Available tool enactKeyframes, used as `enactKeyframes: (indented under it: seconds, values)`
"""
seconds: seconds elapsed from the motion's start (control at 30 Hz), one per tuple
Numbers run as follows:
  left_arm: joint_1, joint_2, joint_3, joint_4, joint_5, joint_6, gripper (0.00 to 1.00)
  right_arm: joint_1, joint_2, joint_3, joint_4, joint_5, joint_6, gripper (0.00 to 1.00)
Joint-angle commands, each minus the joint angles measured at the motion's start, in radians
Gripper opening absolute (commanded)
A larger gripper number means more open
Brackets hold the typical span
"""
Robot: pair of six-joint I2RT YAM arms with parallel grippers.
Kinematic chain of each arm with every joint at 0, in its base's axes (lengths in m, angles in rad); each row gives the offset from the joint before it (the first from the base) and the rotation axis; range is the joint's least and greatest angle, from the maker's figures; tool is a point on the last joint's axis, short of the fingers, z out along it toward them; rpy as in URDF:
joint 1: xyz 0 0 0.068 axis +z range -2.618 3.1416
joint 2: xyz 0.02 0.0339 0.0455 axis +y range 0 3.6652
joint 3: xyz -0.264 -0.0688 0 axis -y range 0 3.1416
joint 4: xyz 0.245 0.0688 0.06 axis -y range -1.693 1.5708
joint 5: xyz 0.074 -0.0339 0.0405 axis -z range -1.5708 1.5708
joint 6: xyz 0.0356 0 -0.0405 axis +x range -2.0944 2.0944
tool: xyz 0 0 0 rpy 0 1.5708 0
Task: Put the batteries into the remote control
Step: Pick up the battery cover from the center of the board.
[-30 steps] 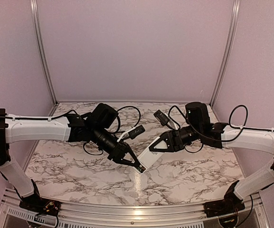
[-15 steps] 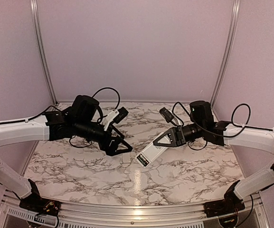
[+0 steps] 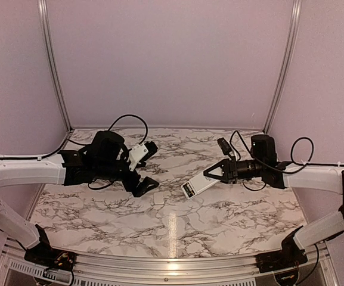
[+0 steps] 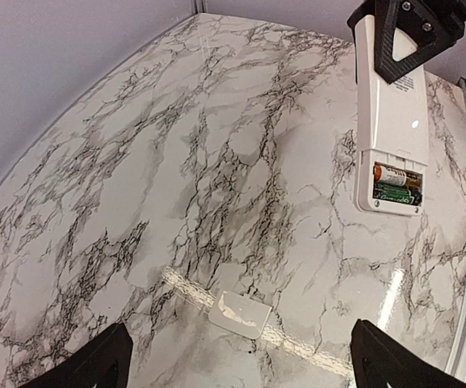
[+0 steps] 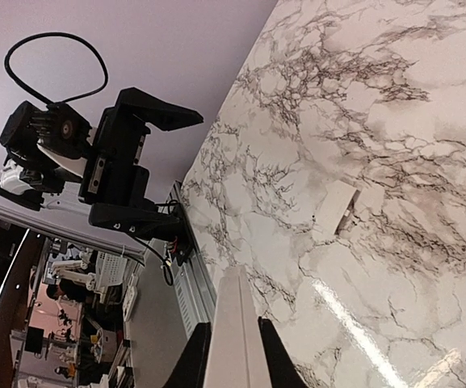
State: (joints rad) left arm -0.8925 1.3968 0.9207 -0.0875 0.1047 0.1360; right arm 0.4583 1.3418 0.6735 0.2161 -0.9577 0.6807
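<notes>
Our left jaws pulled back, released; right jaws grasp the remote control [image 3: 197,187], whose uncovered batteries [image 4: 396,183] could spill if tilted.

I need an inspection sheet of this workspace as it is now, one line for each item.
Surface: marble-patterned table, with a glare streak.
Job's things: remote control held by one end, back compartment uncovered, two batteries lying in it.
Clutter: white cover piece loose on the table.
Grippers: left gripper open, holding nothing; right gripper shut on the remote control.
Cables: black cable loops at both wrists.
Surroundings: lilac walls, metal posts in the corners.
</notes>
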Motion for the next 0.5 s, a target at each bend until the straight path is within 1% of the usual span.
enactKeyframes:
  seconds: [0.0,0.07,0.2,0.47]
  values:
    - [0.001,0.111,0.116,-0.226,0.014,0.25,0.99,-0.038,0.022,-0.034,0.15,0.003,0.085,0.0]
    - [0.005,0.143,0.118,-0.238,0.008,0.317,0.99,-0.045,0.031,-0.046,0.179,0.001,0.099,0.0]
    - [0.012,0.219,0.131,-0.236,0.089,0.41,0.99,-0.047,0.042,-0.059,0.227,-0.007,0.119,0.0]
    - [0.051,0.389,0.237,-0.282,0.177,0.521,0.99,-0.082,0.039,-0.082,0.262,-0.031,0.128,0.0]
